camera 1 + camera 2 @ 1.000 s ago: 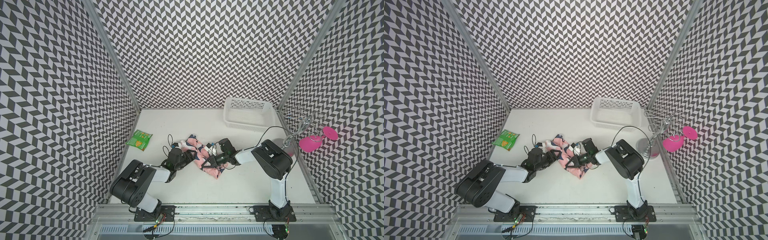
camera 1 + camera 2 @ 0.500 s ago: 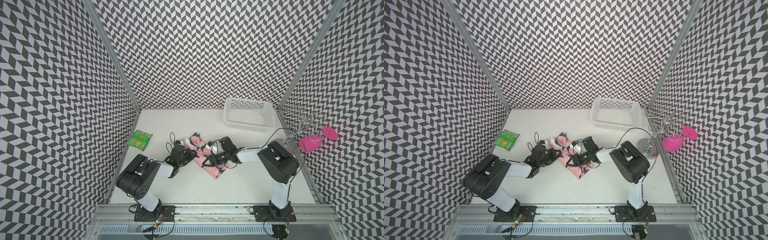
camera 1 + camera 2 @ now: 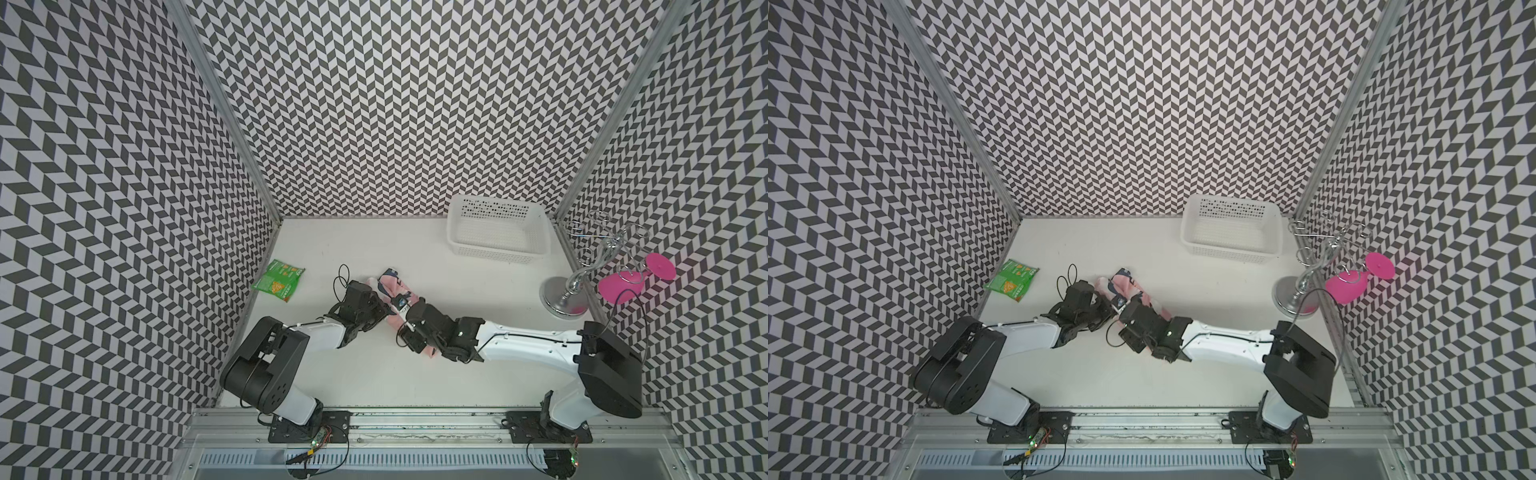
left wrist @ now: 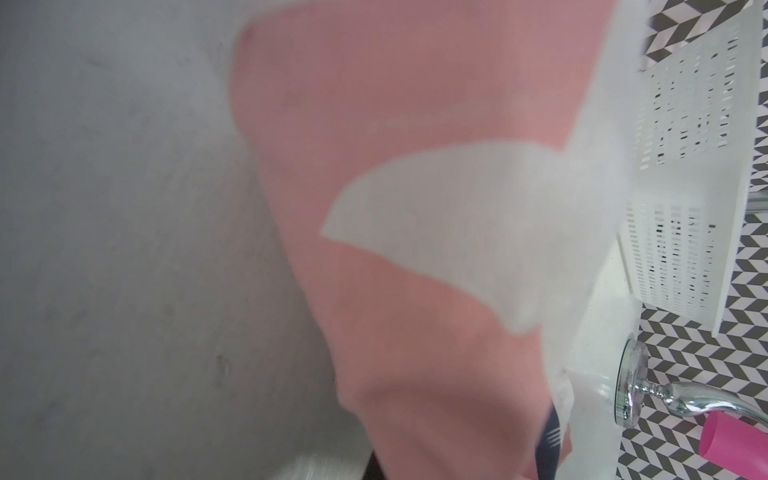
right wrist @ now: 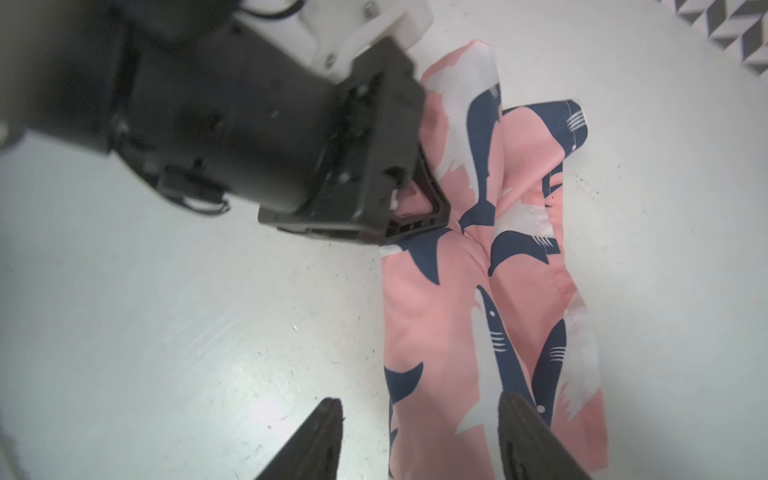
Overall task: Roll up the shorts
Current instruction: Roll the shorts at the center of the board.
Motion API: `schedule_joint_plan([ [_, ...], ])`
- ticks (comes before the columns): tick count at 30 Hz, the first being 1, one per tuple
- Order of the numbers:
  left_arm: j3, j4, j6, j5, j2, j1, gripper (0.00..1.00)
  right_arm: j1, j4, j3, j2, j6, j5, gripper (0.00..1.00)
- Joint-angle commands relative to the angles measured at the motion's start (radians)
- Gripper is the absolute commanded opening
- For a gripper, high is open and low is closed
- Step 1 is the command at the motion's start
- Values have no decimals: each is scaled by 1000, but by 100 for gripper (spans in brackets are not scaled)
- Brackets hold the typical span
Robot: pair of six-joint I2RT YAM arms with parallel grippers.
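White tabletop (image 3: 374, 374), matt and lightly scuffed, boxed in by zigzag-patterned walls (image 3: 395, 104) on three sides.

Item 1, nearest: aluminium rail (image 3: 415, 415) carrying both arm bases.

Item 2, mid-table: the shorts (image 5: 519, 299), pink with navy-and-white sharks, lying as a long narrow folded strip between the two arms. No tight roll is visible yet.

Item 3: right gripper (image 5: 419, 436), jaws standing wide and holding nothing. One fingertip is over the cloth's near end, the other over bare table.

Item 4: left gripper (image 5: 415, 199), pinched onto a fold at the strip's side edge. Its wrist view is filled with lifted pink cloth.

Hazards, judged:
- The left pinch looks shallow, so a pull may slip it free or drag the whole strip.
- The right jaws straddle the edge, so closing may catch one layer only and leave the roll loose.
- The two heads sit close and could knock each other.

Item 5, left edge: green snack packet (image 3: 279, 286).

Item 6, right edge: chrome stand (image 3: 565, 299) holding a pink glass (image 3: 619, 286).

Item 7, far corner: white perforated basket (image 3: 490, 253).
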Motion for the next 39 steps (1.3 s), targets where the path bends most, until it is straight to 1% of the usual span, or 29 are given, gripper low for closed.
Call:
schedule_joint_plan([
  [1,21,-131,0,0,-27,-5,0,71,2,22,82,-105,349,67],
  [4,25,-142,-3,8,-32,-5,0,114,24,47,175,-139,445,67],
  [6,28,-142,-6,12,-36,-4,0,128,51,56,220,-157,484,67],
  [10,28,-141,-8,30,-35,-5,0,143,94,66,303,-195,543,67],
  [12,29,-141,-8,36,-36,-2,0,143,93,73,337,-199,553,66],
  [14,27,-138,-8,45,-40,-2,0,143,105,70,360,-212,540,62],
  [15,28,-136,-8,50,-40,-1,0,141,110,67,368,-216,524,58],
  [16,27,-136,-8,56,-43,1,0,138,109,66,375,-219,498,50],
  [17,25,-132,-9,60,-46,4,0,132,101,70,380,-217,458,39],
  [19,20,-122,-4,62,-52,10,0,111,64,82,379,-201,339,25],
  [20,19,-112,6,66,-56,12,4,95,49,87,373,-185,269,19],
  [21,18,-104,15,68,-60,19,15,77,38,87,364,-171,216,15],
  [22,17,-96,28,74,-66,24,30,51,29,86,349,-154,122,13],
  [23,15,-89,42,80,-78,31,42,22,19,86,334,-136,26,11],
  [24,15,-88,54,77,-91,37,49,-5,16,82,320,-120,-44,11],
  [25,20,-105,66,67,-108,42,55,-40,14,77,303,-101,-152,10],
  [26,27,-132,79,48,-127,48,57,-78,16,70,284,-79,-257,9],
  [28,53,-205,118,-13,-174,48,65,-141,30,54,251,-41,-414,9],
  [29,59,-234,136,-39,-204,49,66,-169,35,48,236,-26,-485,9],
  [32,41,-279,159,-92,-298,67,67,-224,57,37,209,4,-645,9],
  [35,-10,-277,161,-84,-377,99,67,-271,81,34,202,46,-799,9],
  [39,-52,-263,166,-59,-397,109,68,-339,149,12,215,126,-953,9],
])
